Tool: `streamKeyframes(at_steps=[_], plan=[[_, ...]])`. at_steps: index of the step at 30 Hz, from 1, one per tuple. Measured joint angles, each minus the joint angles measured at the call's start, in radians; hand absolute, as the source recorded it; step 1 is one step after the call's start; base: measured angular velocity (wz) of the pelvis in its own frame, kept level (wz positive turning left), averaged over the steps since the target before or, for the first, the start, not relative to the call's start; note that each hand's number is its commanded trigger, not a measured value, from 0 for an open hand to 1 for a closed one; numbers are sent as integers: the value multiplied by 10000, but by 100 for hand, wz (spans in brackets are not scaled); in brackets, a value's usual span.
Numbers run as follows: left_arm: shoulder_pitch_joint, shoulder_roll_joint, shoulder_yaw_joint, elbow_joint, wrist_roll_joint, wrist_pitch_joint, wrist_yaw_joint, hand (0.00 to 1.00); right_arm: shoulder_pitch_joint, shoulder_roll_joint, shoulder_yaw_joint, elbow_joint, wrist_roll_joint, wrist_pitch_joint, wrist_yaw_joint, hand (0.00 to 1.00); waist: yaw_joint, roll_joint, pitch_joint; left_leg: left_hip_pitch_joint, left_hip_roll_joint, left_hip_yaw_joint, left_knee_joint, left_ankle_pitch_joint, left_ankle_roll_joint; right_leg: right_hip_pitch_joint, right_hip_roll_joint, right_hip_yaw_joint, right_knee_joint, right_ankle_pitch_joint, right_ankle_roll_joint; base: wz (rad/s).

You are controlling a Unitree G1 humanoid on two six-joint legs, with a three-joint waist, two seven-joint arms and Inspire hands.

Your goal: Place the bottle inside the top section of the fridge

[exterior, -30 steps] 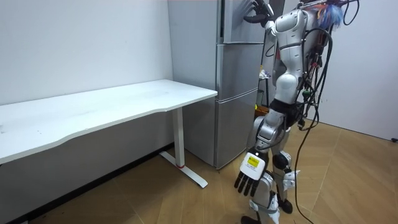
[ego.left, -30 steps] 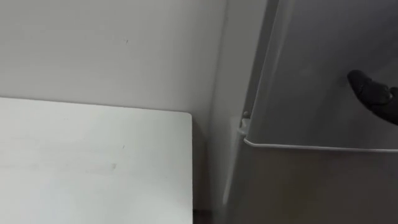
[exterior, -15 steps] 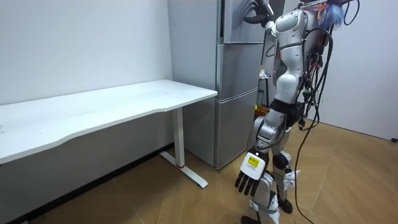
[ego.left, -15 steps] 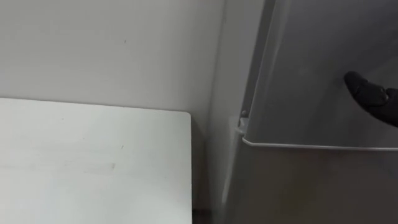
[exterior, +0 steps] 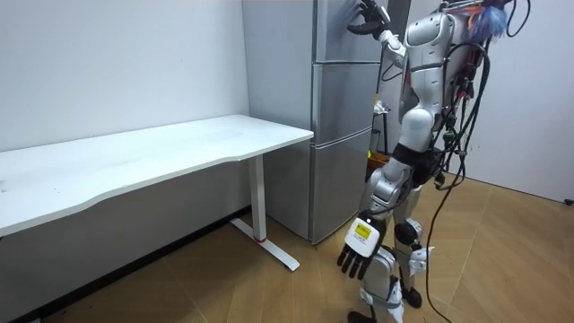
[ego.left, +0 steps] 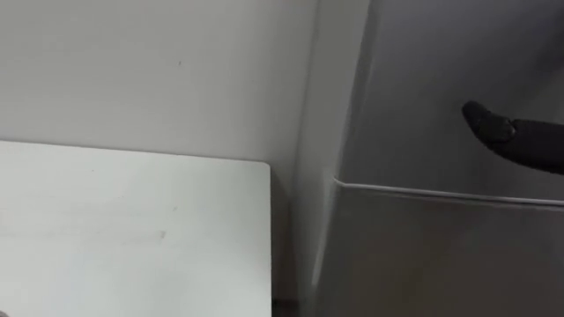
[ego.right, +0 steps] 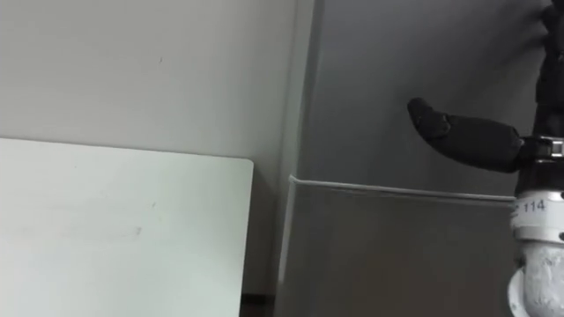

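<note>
Room view gives you the robot standing upright on the wooden floor, close in front of the tall grey fridge [exterior: 341, 135], which stands just past the end of the white desk [exterior: 134, 161]. From the head camera, the desk's far right corner lies near the fridge's side wall, with a narrow gap between them.

The upper door [ego.right: 379, 88] looks flush with the compartment below, and the pale seam [ego.right: 397, 189] between them runs straight across.

Your right hand [ego.right: 467, 136] is raised against that upper door, thumb stretched out along the panel and fingers spread upward, gripping nothing. Your left hand [exterior: 357, 258] hangs beside the thigh with relaxed, open fingers.

Neither hand carries the bottle. With the door closed, I judge it is inside the upper compartment, though you cannot confirm that from here.

The step in hand looks like the closing push, so the task seems nearly finished. Next, check that the seam is even, then draw the right hand straight back off the panel and lower the arm.
</note>
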Motion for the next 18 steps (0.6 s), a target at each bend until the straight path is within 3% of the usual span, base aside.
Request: streamKeyframes(at_steps=[3, 8, 11, 14, 18], plan=[[46, 40, -10, -243, 179, 203, -140, 0, -293, -158, 51, 904, 70, -303, 15, 0, 3, -95, 11, -134, -3, -87, 206, 5, 12, -44, -8, -17, 41, 20, -9, 3], [43, 58, -57, -379, 312, 517, -317, 0, -1428, -214, 433, 2866, 63, -471, 70, 0, 25, -99, 13, -310, -42, -327, 579, 7, 41, -91, -7, 13, 45, 122, 78, -1], [201, 81, -27, -807, 308, 689, -526, 0, -2024, -458, 574, 4040, 55, -440, 242, 0, 393, -119, -10, -480, -241, -901, 682, -24, 123, -260, -8, -16, 82, 172, -22, -17], [319, 110, -26, -1137, 299, 860, -594, 0, -2605, -547, 578, 4842, 112, -275, 472, 0, 508, -204, -65, -796, -430, -1470, 680, 172, 205, -543, -34, -231, 63, 325, -54, 4], [631, 133, -35, -1551, 295, 976, -606, 0, -3115, -779, 638, 5380, 1455, 398, 509, 0, 566, -317, -155, -1045, -574, -1953, 663, 298, 162, -686, -89, -534, 76, 341, -73, 27]])
